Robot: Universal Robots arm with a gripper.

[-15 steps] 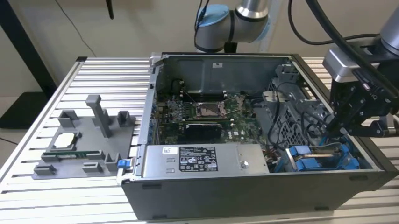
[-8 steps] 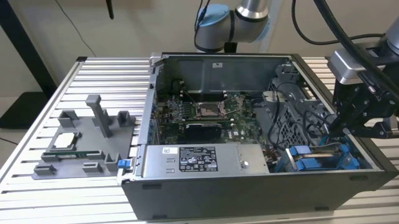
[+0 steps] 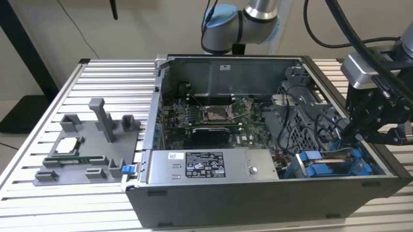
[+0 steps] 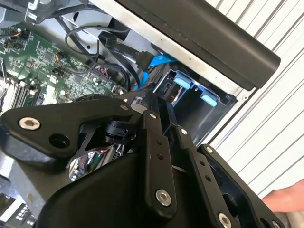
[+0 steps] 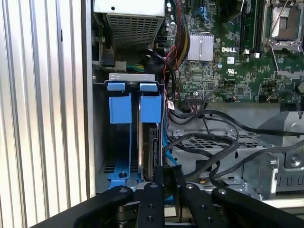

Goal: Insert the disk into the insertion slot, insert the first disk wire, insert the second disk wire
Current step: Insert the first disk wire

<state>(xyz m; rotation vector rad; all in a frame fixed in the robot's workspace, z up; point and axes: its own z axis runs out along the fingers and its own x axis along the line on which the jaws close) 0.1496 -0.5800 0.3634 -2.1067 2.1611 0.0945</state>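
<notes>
The disk stands on edge inside the insertion slot, in the compartment nearer the motherboard. A blue tab caps its far end, and a second blue tab sits just beside it over the neighbouring compartment. In the first wrist view the gripper is right at the near end of the disk, lined up with its edge. Whether it is gripping anything there cannot be told. A thin blue cable runs along the side of the disk towards the gripper, and several black cables loop over the grey metal cage next to the slot. In the exterior view the slot lies in the near corner of the open computer case, at the exterior view's right, with the gripper reaching down into that corner. The long grey power supply box lies along the near wall, to the slot's left in that view. The case rests on a slatted metal table, which also carries a grey parts holder, right beside the case.
</notes>
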